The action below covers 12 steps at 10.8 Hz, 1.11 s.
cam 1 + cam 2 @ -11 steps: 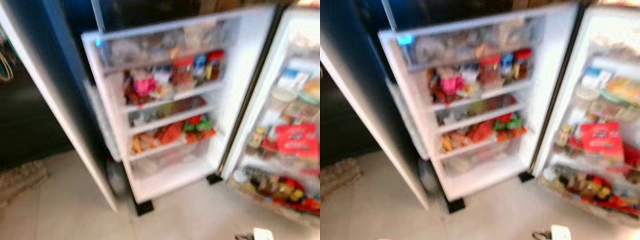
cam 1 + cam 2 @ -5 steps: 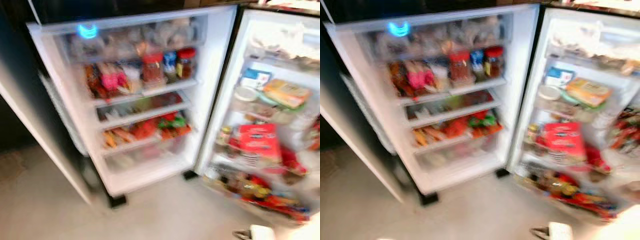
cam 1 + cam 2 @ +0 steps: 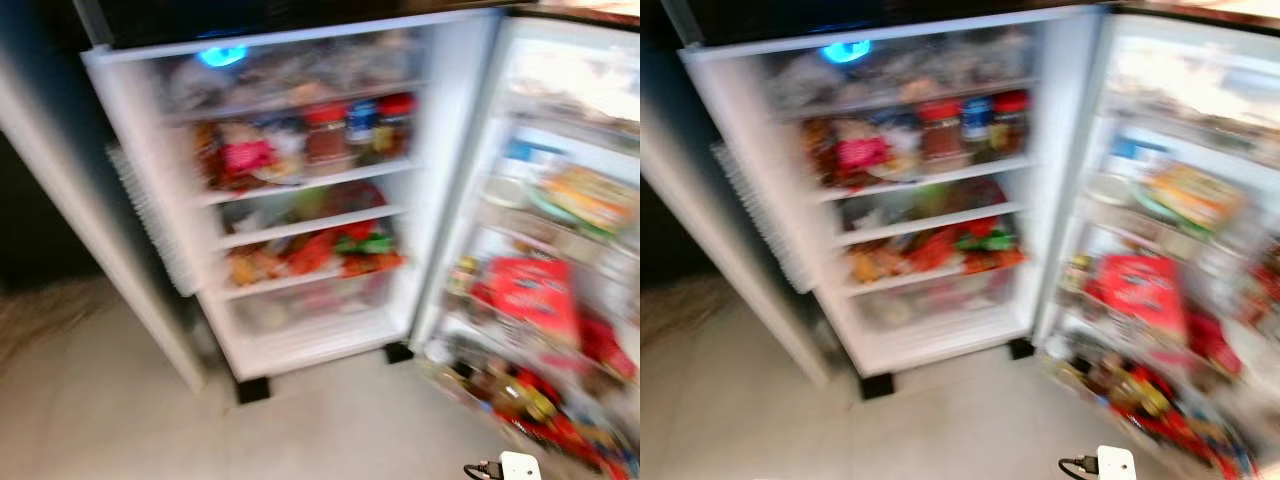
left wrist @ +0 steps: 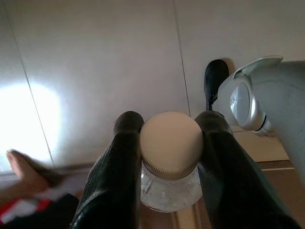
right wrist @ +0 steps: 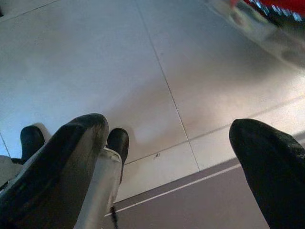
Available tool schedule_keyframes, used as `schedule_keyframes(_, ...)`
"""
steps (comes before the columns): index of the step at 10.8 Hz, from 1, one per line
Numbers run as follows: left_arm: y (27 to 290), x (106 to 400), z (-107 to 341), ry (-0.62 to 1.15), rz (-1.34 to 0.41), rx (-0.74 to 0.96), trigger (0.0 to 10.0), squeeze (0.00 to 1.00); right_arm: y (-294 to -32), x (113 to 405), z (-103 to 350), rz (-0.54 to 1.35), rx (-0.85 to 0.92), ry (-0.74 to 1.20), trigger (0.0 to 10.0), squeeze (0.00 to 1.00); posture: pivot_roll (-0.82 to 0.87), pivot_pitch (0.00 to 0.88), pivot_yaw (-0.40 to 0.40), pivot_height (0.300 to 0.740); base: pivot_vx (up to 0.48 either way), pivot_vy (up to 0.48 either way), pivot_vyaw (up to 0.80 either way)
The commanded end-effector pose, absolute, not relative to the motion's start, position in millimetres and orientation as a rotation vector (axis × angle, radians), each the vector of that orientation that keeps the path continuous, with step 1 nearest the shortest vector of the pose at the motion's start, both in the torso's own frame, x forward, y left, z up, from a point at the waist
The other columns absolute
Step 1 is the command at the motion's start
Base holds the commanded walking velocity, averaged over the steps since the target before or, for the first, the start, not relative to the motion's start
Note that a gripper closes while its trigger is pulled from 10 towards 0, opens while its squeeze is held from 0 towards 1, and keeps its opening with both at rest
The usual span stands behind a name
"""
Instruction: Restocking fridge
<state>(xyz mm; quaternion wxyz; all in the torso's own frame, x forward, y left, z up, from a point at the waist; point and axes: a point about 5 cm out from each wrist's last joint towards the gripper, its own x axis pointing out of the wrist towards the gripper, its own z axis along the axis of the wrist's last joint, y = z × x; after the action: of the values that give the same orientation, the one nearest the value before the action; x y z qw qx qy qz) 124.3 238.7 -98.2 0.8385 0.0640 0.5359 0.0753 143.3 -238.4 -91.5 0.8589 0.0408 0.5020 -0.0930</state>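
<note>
**White fridge open, bottle held low**

White fridge (image 3: 440, 180) stands with its right door swung wide, its packed shelves blurred; red lids and red packets can be made out. Pale tiled floor (image 3: 120, 420) spreads before it, with a small white plug (image 3: 518, 467) lying near the right door. Left gripper (image 4: 167, 143) hangs over the tiles, its fingers (image 4: 119, 162) clamped on a clear bottle (image 4: 170, 191) just under its beige cap (image 4: 171, 143). Right gripper (image 5: 167, 138) hangs spread apart, holding nothing.

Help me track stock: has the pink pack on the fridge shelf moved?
No. The pink pack still sits on the same shelf, left of the red-lidded jar; the camera shifted.
</note>
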Motion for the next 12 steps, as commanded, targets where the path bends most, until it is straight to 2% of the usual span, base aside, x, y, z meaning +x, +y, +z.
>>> schedule_keyframes(1,240.8,118.8,-99.4,1.149,0.166,0.134,10.0,0.00,-236.2,144.9,-91.3,-0.179,0.080,1.048,10.0,0.00,0.03,0.000,0.020,0.740,0.319,0.000,0.80)
schedule_keyframes(9,241.3,118.9,-99.2,1.146,0.165,0.129,10.0,0.00,-234.6,143.0,-92.4,-0.112,0.008,1.077,10.0,0.00,0.03,0.001,0.024,0.740,0.337,0.000,0.00)
schedule_keyframes(11,241.4,119.0,-99.1,1.144,0.163,0.129,10.0,0.00,-234.4,143.1,-92.5,-0.084,-0.022,1.088,10.0,0.00,0.03,0.003,0.026,0.740,0.343,0.000,0.80)
schedule_keyframes(12,241.4,119.0,-99.1,1.144,0.163,0.128,10.0,0.00,-234.4,142.7,-92.6,-0.093,-0.011,1.087,10.0,0.00,0.03,0.003,0.026,0.740,0.345,0.000,0.00)
